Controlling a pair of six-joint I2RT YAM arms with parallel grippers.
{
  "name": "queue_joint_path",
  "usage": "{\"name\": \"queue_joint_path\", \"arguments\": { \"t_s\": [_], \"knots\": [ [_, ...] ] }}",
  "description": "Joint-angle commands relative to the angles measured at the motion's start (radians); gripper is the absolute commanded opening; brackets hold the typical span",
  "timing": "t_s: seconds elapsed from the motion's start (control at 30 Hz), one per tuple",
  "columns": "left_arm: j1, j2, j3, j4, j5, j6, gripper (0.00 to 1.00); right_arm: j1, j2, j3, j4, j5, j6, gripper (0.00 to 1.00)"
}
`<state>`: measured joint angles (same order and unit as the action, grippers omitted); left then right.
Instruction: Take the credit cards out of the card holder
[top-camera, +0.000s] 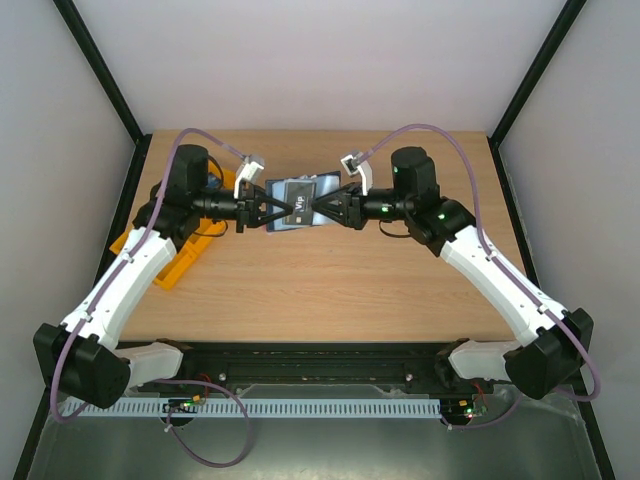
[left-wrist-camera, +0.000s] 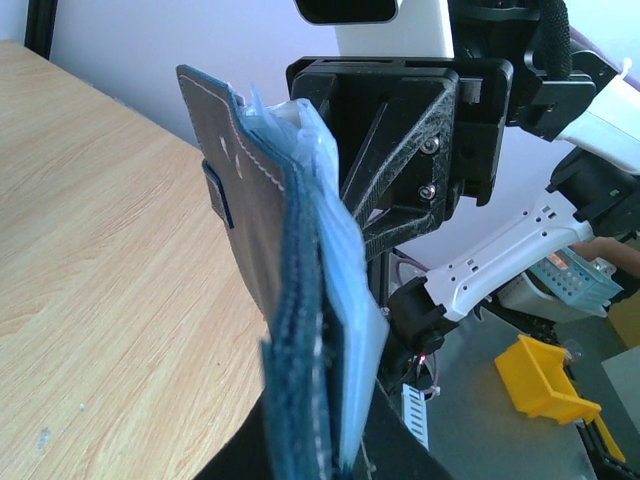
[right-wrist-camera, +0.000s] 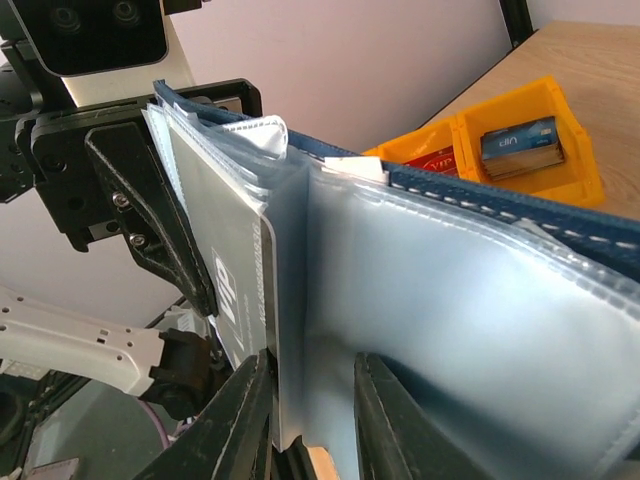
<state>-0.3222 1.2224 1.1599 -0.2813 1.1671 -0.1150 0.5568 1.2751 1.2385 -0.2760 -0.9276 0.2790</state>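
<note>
The navy card holder (top-camera: 322, 186) hangs open above the table between both grippers. My left gripper (top-camera: 288, 212) is shut on its left edge; in the left wrist view the holder (left-wrist-camera: 290, 300) stands edge-on in that gripper (left-wrist-camera: 325, 440). The dark grey VIP card (top-camera: 298, 211) sits in a clear sleeve of the holder (right-wrist-camera: 480, 330), also visible in the right wrist view (right-wrist-camera: 225, 270). My right gripper (top-camera: 316, 212) (right-wrist-camera: 312, 370) is open, its jaws standing either side of the sleeve fold beside the VIP card. White corners (right-wrist-camera: 265, 133) peek from the sleeves; no red mark shows.
An orange compartment tray (top-camera: 170, 262) sits at the table's left edge under the left arm; the right wrist view shows it (right-wrist-camera: 580, 150) holding a stack of cards (right-wrist-camera: 518, 145). A yellow bin (left-wrist-camera: 545, 375) sits off the table.
</note>
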Motion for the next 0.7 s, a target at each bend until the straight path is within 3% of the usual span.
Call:
{"name": "queue_joint_path", "arguments": {
  "t_s": [0.0,0.2,0.3,0.4,0.5,0.67],
  "knots": [
    [-0.022,-0.028,-0.011,0.075,0.076,-0.021,0.02,0.016,-0.005,-0.021,0.087,0.001,0.036,0.22],
    [-0.028,-0.030,-0.026,0.104,0.076,-0.048,0.02,0.043,-0.003,-0.040,0.180,-0.079,0.073,0.19],
    [-0.028,-0.032,-0.034,0.116,0.077,-0.061,0.02,0.043,-0.012,-0.048,0.205,-0.097,0.087,0.05],
    [-0.028,-0.033,-0.035,0.113,0.075,-0.061,0.02,0.043,-0.026,-0.049,0.205,-0.104,0.082,0.02],
    [-0.028,-0.035,-0.042,0.111,0.073,-0.060,0.13,0.036,-0.042,-0.053,0.177,-0.074,0.058,0.02],
    [-0.025,-0.041,-0.053,0.112,0.077,-0.065,0.22,0.014,-0.051,-0.045,0.125,-0.067,0.034,0.02]
  ]
}}
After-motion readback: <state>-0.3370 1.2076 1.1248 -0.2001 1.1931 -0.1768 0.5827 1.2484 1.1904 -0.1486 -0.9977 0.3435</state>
